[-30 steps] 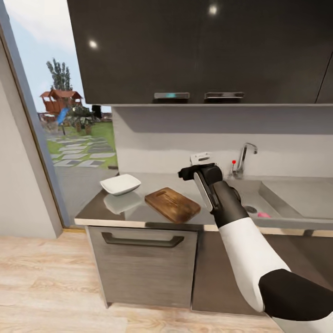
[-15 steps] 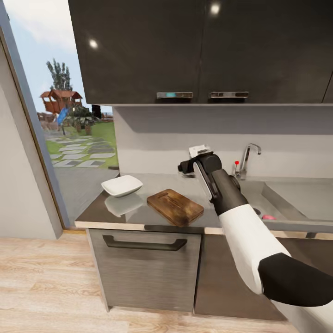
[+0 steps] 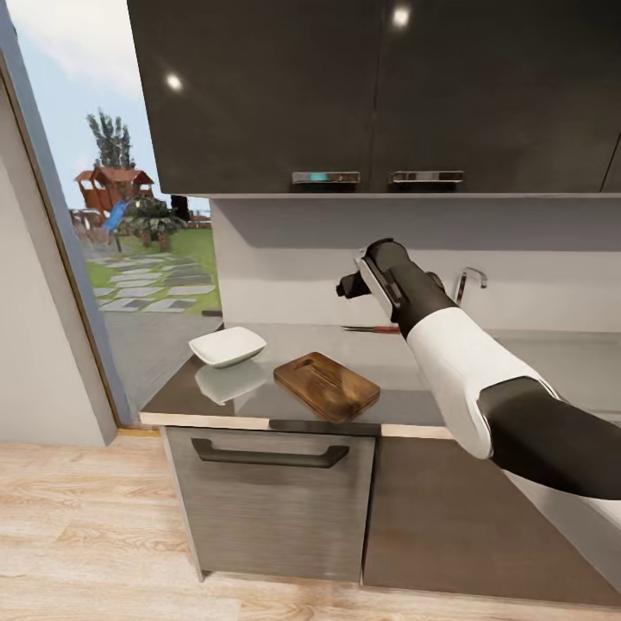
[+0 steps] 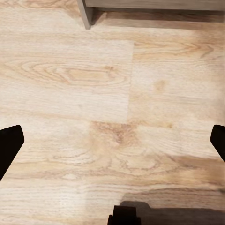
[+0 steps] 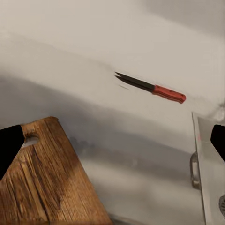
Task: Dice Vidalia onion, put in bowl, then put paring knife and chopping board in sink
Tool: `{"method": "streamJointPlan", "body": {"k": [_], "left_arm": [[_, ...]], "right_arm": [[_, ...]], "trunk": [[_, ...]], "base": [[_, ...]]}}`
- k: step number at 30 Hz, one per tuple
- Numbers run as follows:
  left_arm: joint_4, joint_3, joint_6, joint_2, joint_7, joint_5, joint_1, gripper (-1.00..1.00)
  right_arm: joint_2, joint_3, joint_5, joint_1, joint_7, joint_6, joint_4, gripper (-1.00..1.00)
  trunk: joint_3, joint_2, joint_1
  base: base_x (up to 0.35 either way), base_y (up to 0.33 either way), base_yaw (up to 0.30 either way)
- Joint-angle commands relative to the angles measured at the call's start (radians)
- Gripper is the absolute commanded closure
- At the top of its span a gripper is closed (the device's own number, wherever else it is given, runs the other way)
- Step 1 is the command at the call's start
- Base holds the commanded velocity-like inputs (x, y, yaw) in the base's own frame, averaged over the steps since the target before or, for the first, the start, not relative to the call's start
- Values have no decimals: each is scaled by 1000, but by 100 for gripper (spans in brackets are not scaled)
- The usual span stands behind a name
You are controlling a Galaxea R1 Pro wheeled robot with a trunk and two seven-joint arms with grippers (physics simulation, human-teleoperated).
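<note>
The dark brown chopping board (image 3: pixel 326 385) lies on the grey countertop (image 3: pixel 259 401), with the white bowl (image 3: pixel 227 346) to its left. The paring knife (image 3: pixel 373 329) rests near the backsplash behind the board, its red-brown handle toward the sink. My right gripper (image 3: pixel 350 284) hangs above the counter, higher than the knife. In the right wrist view it (image 5: pixel 112 143) is open and holds nothing, with the knife (image 5: pixel 151 88) and a board corner (image 5: pixel 44 178) below. My left gripper (image 4: pixel 112 143) is open over the floor. The onion is hidden, and my right arm covers most of the sink (image 5: pixel 208 159).
Glossy black upper cabinets (image 3: pixel 371 95) hang just above the raised right arm. The chrome tap (image 3: pixel 468 278) peeks out behind the forearm. A glass door with a garden view (image 3: pixel 129 216) stands at the left. Wooden floor (image 4: pixel 112 93) lies in front of the dark lower cabinets (image 3: pixel 267 509).
My right arm has lifted, raising the gripper from counter height to well above it. The knife now shows behind it, and the forearm now covers the sink basin. The camera shifted slightly.
</note>
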Motion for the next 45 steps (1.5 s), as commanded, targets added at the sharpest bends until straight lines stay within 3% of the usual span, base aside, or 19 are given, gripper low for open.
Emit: {"method": "streamJointPlan", "body": {"k": [1, 6, 9, 26, 29, 33, 35, 40, 45], "left_arm": [[-1, 0, -2, 0, 2, -1, 0, -100], [-1, 0, -2, 0, 2, -1, 0, -100], [-1, 0, -2, 0, 2, -1, 0, -100], [-1, 0, -2, 1, 2, -1, 0, -100], [-1, 0, -2, 2, 2, -1, 0, -100], [-2, 0, -2, 3, 2, -2, 0, -100], [-2, 0, -2, 3, 2, -2, 0, -100], [-2, 0, -2, 3, 2, -2, 0, -100], [-3, 0, -2, 3, 2, -2, 0, -100]], "right_arm": [[0, 4, 1, -2, 23, 5, 2, -100], [0, 7, 5, -3, 208, 5, 5, -100], [0, 8, 7, -3, 281, 4, 5, -100], [0, 17, 11, -2, 322, 4, 7, -100], [0, 61, 12, -1, 323, 2, 24, -100], [0, 183, 10, -1, 334, -19, 67, -100], [0, 221, 10, 0, 353, -44, 84, -100], [0, 256, 11, -1, 439, -93, 126, -100], [0, 261, 12, 0, 469, -104, 137, -100]], "trunk": [[-1, -1, 0], [-1, -1, 0], [-1, -1, 0], [-1, -1, 0], [-1, -1, 0], [-1, -1, 0], [-1, -1, 0], [-1, -1, 0], [-1, -1, 0]], "base": [[0, 0, 0], [0, 0, 0], [0, 0, 0], [0, 0, 0], [0, 0, 0], [0, 0, 0], [0, 0, 0], [0, 0, 0], [0, 0, 0]]}}
